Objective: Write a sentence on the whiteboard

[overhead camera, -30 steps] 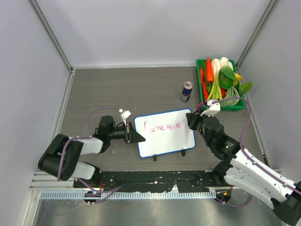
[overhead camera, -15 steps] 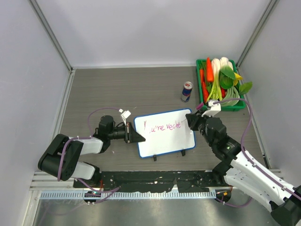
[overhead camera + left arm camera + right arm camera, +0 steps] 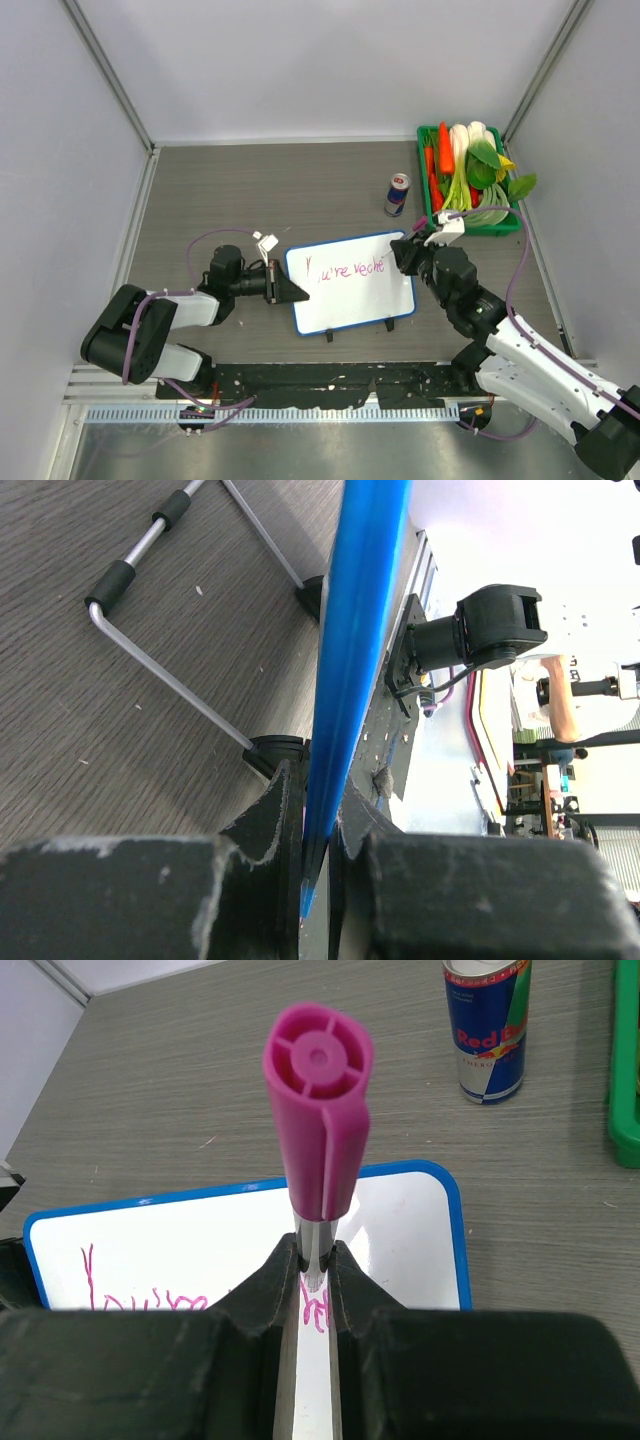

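The whiteboard (image 3: 350, 295) lies in the middle of the table, white with a blue rim. One slanted line of pink letters, the sentence (image 3: 345, 269), crosses its upper half. My left gripper (image 3: 285, 289) is shut on the board's left edge; the left wrist view shows the blue rim (image 3: 355, 650) pinched between the jaws. My right gripper (image 3: 405, 256) is shut on a pink marker (image 3: 318, 1120), held over the board's upper right part at the end of the writing. The pink cap end points at the right wrist camera. The board (image 3: 200, 1245) and pink letters (image 3: 318, 1310) show below it.
A drink can (image 3: 397, 194) stands behind the board. It also shows in the right wrist view (image 3: 487, 1028). A green tray (image 3: 425, 150) of vegetables sits at the back right. Two black clips (image 3: 390, 323) sit on the board's near edge. Grey walls enclose the table.
My right gripper with the marker has shifted slightly left and away along the end of the written line. The left gripper and the board have not moved.
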### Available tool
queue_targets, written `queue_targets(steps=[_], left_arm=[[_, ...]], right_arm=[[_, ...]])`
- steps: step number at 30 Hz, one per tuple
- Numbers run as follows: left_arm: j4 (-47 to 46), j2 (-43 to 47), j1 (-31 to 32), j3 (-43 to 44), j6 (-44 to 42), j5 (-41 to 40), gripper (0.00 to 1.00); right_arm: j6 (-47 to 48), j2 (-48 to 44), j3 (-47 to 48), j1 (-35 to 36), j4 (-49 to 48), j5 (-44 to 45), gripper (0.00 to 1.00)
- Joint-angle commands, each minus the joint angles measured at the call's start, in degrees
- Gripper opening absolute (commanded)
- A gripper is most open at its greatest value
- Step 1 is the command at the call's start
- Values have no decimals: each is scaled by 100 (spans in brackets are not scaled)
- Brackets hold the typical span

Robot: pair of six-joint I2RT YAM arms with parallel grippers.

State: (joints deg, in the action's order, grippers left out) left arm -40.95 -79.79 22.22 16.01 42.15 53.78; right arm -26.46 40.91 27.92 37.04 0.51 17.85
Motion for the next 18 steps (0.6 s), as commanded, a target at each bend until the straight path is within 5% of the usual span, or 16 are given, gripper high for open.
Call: queue_targets(steps=[1, 18], left_arm=[[500, -125, -7, -1, -67, -509, 0], [491, -116, -7, -10, -67, -544, 0]], right_arm=[[0, -118, -6, -21, -245, 43, 1], [0, -425, -112, -12, 80, 202, 1]])
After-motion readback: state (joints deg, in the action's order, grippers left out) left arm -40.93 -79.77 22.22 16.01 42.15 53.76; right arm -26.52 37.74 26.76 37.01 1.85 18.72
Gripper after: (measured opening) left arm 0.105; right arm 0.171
